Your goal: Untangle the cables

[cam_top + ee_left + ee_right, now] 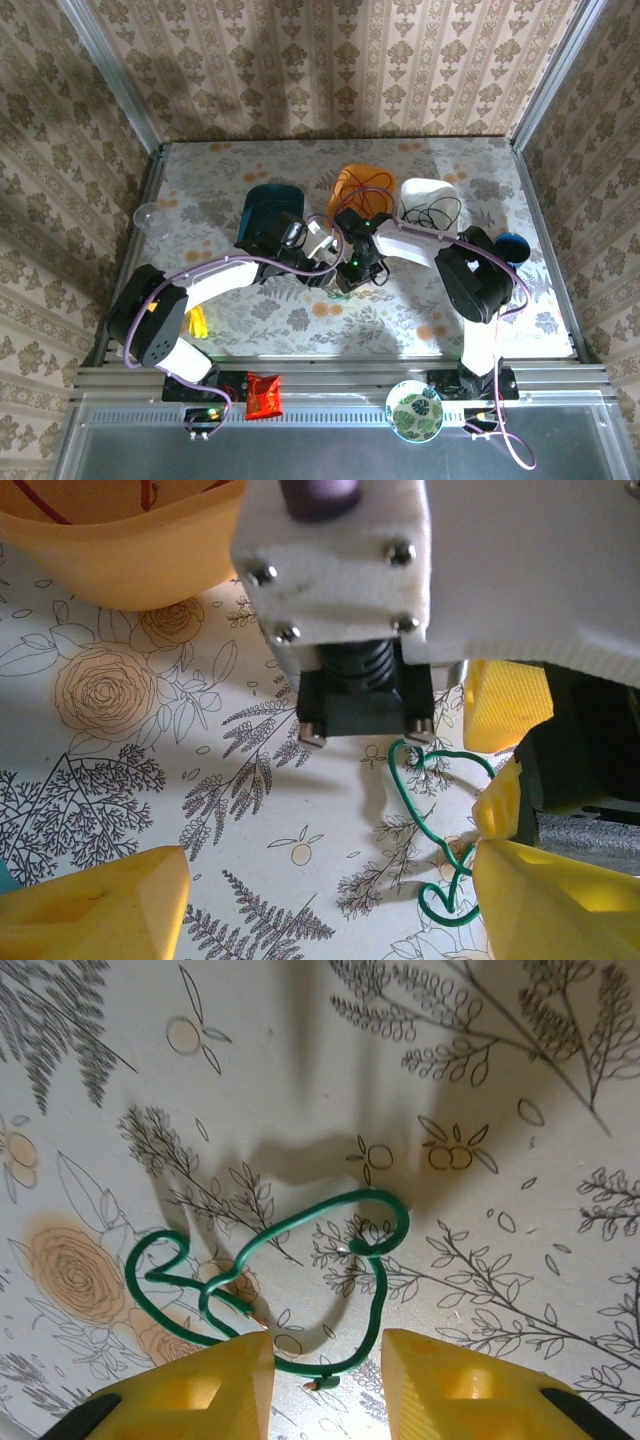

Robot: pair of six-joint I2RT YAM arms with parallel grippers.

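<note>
A thin green cable point(361, 1193) lies in loose loops on the floral tablecloth. My right gripper point(325, 1380) is open, and the cable's lower loop and cut end lie between its yellow fingers point(190, 1390). My left gripper point(330, 910) is open wide well above the cloth. The green cable point(414, 816) lies beside its right finger point(560, 900), apart from the left one. In the top view both grippers meet mid-table, left point(330, 262) and right point(355, 268). A red cable point(372, 180) sits in the orange bowl point(345, 190). A black cable point(432, 212) sits in the white bowl point(425, 188).
A teal bowl point(272, 212) stands behind the left wrist. A clear cup point(147, 215) is at the far left and a blue cup point(512, 245) at the right. A red packet point(264, 395) and a patterned plate point(415, 410) rest on the near rail.
</note>
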